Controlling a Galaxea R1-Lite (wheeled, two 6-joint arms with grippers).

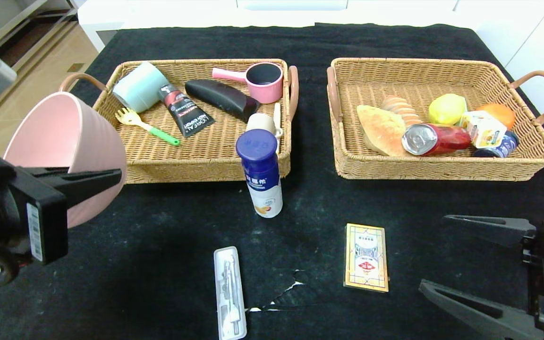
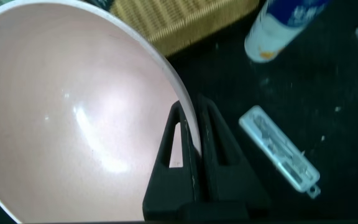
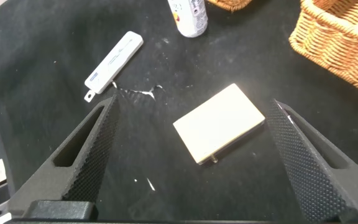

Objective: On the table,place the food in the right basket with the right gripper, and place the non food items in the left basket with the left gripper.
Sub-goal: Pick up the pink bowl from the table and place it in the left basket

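Left gripper [image 1: 111, 177] is clamped on the rim of the pink bowl [image 1: 59, 151], one finger inside the wall, one outside; bowl is lifted off the black table [image 1: 158, 264] and tilted, mouth facing the arm. Left basket [image 1: 206, 156] sits ahead of that gripper and toward the robot's right, holding a light blue cup [image 1: 135, 87], black tube [image 1: 184, 111], yellow-green fork [image 1: 147, 125], dark case [image 1: 222, 98] and pink pot [image 1: 262, 81].

Right gripper [image 3: 191, 140] hangs low with fingers spread wide, nothing held. The card box [image 3: 219, 122] lies flat on the table between its fingers in the right wrist view, not touching either. Right basket [image 1: 442, 167] is ahead of that gripper, with bread [image 1: 380, 130], red can [image 1: 435, 139], lemon [image 1: 446, 108], and a small carton [image 1: 484, 130] inside.

Between the two grippers: yogurt bottle [image 1: 260, 172] upright, just in front of the left basket's near corner; clear plastic case [image 1: 229, 293] flat on the table, nearer the robot.
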